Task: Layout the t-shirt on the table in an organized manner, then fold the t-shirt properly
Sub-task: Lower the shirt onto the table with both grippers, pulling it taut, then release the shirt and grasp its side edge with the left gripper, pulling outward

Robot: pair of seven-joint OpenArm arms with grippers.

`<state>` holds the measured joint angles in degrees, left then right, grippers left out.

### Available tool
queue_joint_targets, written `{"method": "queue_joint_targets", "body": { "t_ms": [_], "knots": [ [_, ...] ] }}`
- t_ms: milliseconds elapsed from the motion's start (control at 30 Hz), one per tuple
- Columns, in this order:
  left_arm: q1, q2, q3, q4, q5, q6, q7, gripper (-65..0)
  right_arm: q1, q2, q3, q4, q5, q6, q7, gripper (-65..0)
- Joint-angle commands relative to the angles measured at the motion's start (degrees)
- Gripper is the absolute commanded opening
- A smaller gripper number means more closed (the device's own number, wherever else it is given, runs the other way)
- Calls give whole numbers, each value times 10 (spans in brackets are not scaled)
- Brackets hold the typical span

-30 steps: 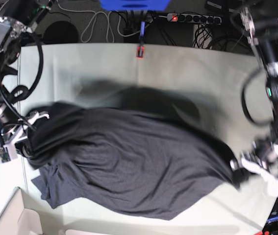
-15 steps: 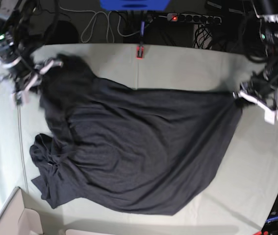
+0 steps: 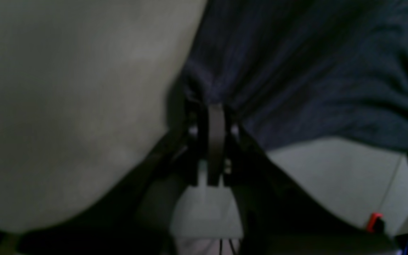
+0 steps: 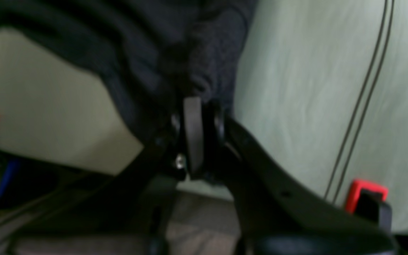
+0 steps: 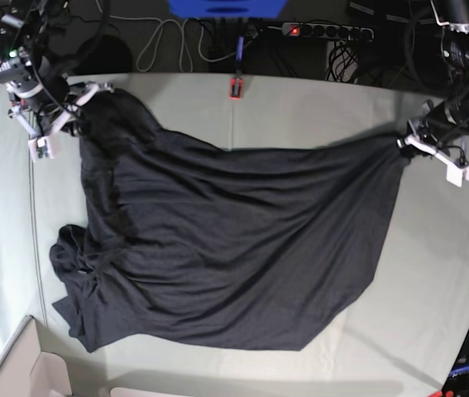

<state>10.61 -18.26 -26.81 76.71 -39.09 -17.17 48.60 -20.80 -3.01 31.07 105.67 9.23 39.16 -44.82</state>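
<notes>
Across the table point(image 5: 300, 107), both claws pinch the t-shirt's point(image 5: 234, 248) opposite corners.

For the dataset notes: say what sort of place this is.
Probably a robotics lab or workshop bench. A cloth-covered table holds a black t-shirt stretched between two robot arms, and a power strip with loose cables lies on the floor behind it.
</notes>
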Motion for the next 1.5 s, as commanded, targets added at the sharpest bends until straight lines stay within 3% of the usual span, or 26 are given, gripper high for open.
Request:
{"method": "queue_joint_targets", "body": {
  "t_ms": [0, 167, 400, 567, 800, 900, 1033, 1133, 1300, 1467],
  "knots": [
    [5, -16, -19, 13, -9, -4, -6, -650, -3, 6, 22, 21, 3, 2, 10, -628],
    [9, -16, -102, 71, -9, -4, -6, -650, 9, 7, 101, 65, 4, 2, 6, -637],
    [35, -18, -138, 142, -4, -4, -6, -650, -17, 4, 104, 64, 3, 2, 6, -638],
    [48, -13, -133, 119, -2, -4, -6, -650, -18, -6, 103, 36, 1, 2, 7, -635],
    [56, -13, -133, 34, -2, -4, -6, -648, -17, 18, 103, -35, 1, 5, 9, -633],
    [56, -13, -121, 19, -3, -4, -6, -597, -18, 19, 103, -37, 1, 8, 9, -594],
    [59, -16, -100, 20, -2, -4, -6, -442, -18, 19, 103, -36, 1, 8, 9, -461],
    [59, -14, -105, 23, -8, -4, -6, -361, -17, 19, 108, -36, 1, 8, 9, -408],
    [55, -19, -111, 55, -9, -4, -6, -328, 3, 17, 172, -36, 1, 8, 9, -394],
    [15, -13, -172, 114, -7, -3, -7, -327, 30, 17, 248, -36, 1, 8, 7, -394]
  ]
}}
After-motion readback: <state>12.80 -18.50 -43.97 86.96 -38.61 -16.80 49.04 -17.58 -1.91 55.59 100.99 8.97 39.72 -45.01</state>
